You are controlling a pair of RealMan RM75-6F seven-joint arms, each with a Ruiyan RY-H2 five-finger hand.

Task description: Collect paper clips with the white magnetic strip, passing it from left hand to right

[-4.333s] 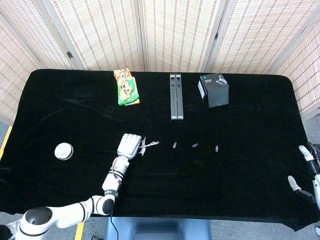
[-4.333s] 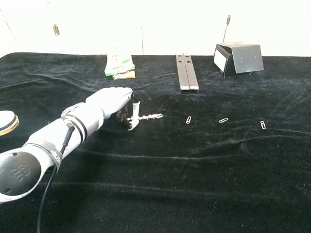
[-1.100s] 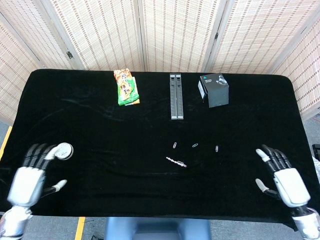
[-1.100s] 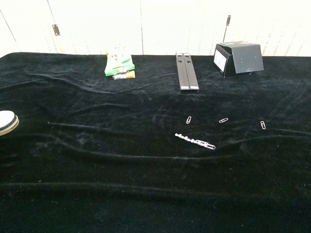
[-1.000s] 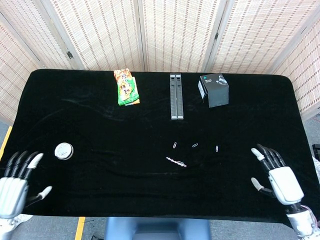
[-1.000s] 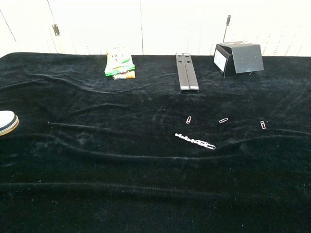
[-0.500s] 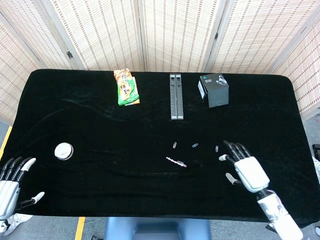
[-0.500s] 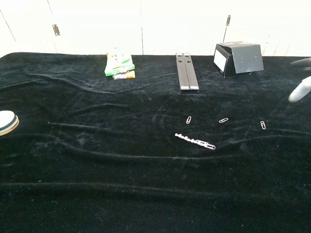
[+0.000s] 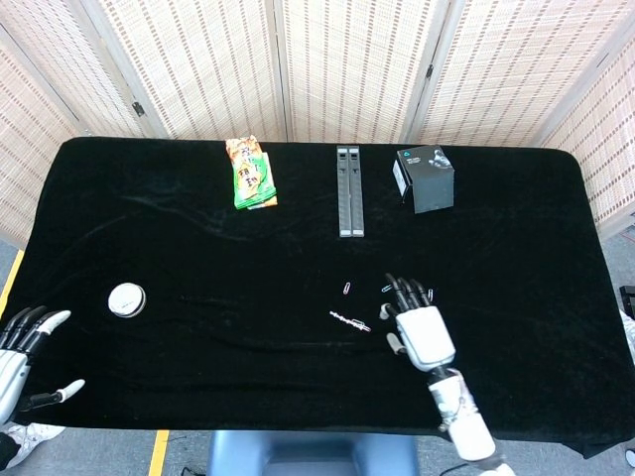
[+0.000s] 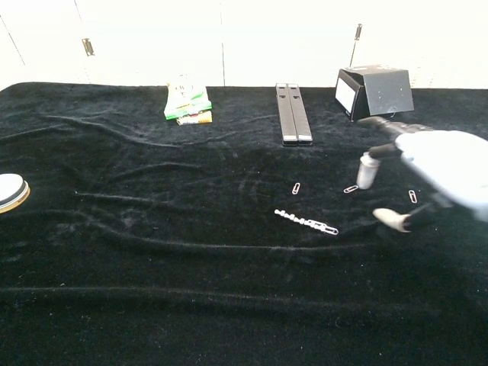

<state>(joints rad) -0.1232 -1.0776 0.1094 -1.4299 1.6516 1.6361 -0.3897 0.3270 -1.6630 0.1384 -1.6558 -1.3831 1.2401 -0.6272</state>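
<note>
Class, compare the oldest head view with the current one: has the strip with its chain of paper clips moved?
Yes. The strip with its clips now lies further right, below the long grey bars, and neither hand holds it.

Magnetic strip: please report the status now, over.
Both hands empty: right hand open beside strip, left hand open at table edge. Magnetic strip lying on cloth. Three loose paper clips nearby. Nothing blocking.
</note>
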